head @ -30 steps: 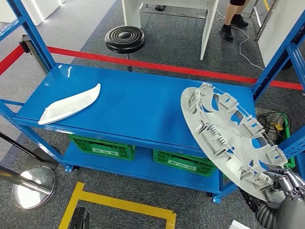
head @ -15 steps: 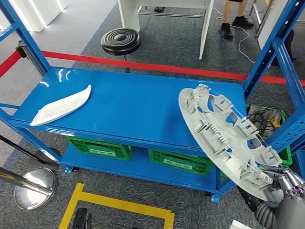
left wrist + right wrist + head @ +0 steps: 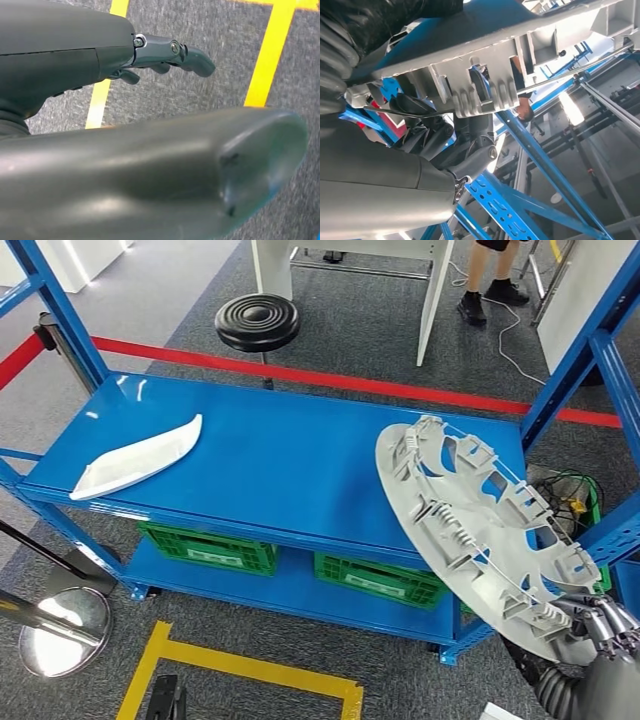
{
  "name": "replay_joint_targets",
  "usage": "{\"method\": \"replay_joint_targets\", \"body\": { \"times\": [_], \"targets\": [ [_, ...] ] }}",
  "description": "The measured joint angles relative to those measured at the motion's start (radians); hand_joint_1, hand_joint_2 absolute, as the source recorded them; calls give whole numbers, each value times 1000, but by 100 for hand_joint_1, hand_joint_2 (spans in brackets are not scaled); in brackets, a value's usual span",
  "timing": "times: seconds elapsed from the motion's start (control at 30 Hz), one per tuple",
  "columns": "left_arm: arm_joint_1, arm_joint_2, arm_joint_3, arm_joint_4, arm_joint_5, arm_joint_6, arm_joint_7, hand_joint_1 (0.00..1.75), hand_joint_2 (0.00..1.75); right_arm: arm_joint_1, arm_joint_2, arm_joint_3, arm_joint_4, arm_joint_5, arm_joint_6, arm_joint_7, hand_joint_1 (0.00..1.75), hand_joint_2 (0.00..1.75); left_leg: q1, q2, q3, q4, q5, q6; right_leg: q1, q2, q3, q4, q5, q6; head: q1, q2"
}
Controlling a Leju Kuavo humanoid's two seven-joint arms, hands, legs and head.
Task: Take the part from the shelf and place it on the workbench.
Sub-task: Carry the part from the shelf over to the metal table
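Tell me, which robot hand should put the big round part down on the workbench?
Probably the right hand: it already holds the grey round part by its rim. The left hand hangs open over the floor.

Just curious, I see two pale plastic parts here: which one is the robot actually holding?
The round grey wheel cover, gripped at its rim by the right hand. The long white curved trim piece lies untouched on the blue shelf.
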Motion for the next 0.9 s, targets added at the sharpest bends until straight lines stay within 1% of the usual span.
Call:
{"method": "replay_joint_targets", "body": {
  "times": [0.03,0.07,0.1,0.13,0.17,0.2,0.23,0.27,0.3,0.37,0.4,0.47,0.53,0.57,0.67,0.7,0.77,0.9],
  "targets": [
    [0,-1,0,0,-1,3,-1,0,0,1,0,0,0,0,0,0,175,175,1,0,0,0,0,0,-2,0,-12,23,1,3,0,0],
    [0,-1,0,0,-2,5,-2,0,0,1,0,0,0,0,0,0,175,175,1,0,1,1,-1,-1,-4,0,-10,14,17,5,0,0],
    [0,-2,0,0,-2,6,-2,0,0,1,0,0,0,0,0,0,175,175,3,-1,2,1,-2,-2,-6,-1,6,-22,44,6,0,0],
    [0,-3,0,0,-2,7,-2,0,0,1,0,0,0,0,0,0,175,175,4,-1,4,1,-3,-5,-8,-1,34,-80,78,7,0,0],
    [0,-3,0,0,-3,8,-2,0,0,0,0,0,0,0,0,1,175,175,5,-2,6,2,-5,-9,-10,-2,66,-144,105,9,1,0],
    [0,-3,0,0,-3,9,-2,0,0,0,0,0,0,0,0,1,175,175,4,-3,5,6,-7,-14,-10,-1,96,-202,123,8,2,0],
    [-1,-2,0,0,-3,9,-3,0,0,-1,0,0,0,0,0,2,175,175,2,-4,3,9,-10,-19,-11,-1,116,-242,132,5,2,0],
    [0,-1,0,0,-4,9,-3,0,0,0,0,0,0,0,0,2,175,175,-1,-5,0,13,-10,-20,-11,1,124,-258,130,2,1,0],
    [0,0,0,1,-7,9,-3,0,0,1,0,0,0,0,0,2,175,175,-3,-5,-2,16,-9,-18,-10,2,126,-263,130,-2,-1,0],
    [0,2,-1,1,-14,6,-4,0,0,3,0,1,0,0,0,2,175,175,-4,-5,-2,14,-5,-8,-9,2,125,-263,131,-5,-5,0],
    [-1,2,-2,1,-17,3,-5,0,0,3,0,2,1,0,0,2,175,175,-3,-5,-1,12,-4,-6,-8,1,125,-263,130,-7,-4,0],
    [-1,1,-3,1,-19,-4,-7,0,0,2,0,4,0,0,0,2,175,175,-2,-6,0,7,-2,-7,-6,0,125,-262,128,-13,-4,0],
    [0,2,-3,1,-17,-11,-8,0,0,2,0,6,0,-1,0,2,175,175,-1,-6,1,3,0,-12,-4,-1,125,-262,128,-17,-5,0],
    [0,2,-3,1,-17,-13,-9,0,0,2,0,7,0,-1,0,1,175,175,0,-6,1,2,1,-16,-3,-1,124,-262,128,-19,-4,0],
    [0,1,-4,1,-14,-13,-13,0,0,2,0,7,0,-1,0,-1,175,175,2,-6,1,-1,2,-34,-1,-2,123,-261,129,-21,-4,0],
    [0,1,-4,1,-12,-13,-14,0,0,2,0,7,0,-1,0,-2,175,175,3,-6,1,-1,2,-38,0,-2,123,-261,129,-22,-4,0],
    [0,1,-4,1,-10,-12,-15,0,0,2,0,7,0,-1,0,-3,175,175,3,-6,0,-1,2,-41,0,-2,123,-261,129,-22,-4,0],
    [0,1,-4,1,-9,-12,-16,0,0,2,0,7,0,-1,0,-4,175,175,1,-6,0,1,2,-42,-2,-2,124,-261,130,-23,-4,0]
  ]
}}
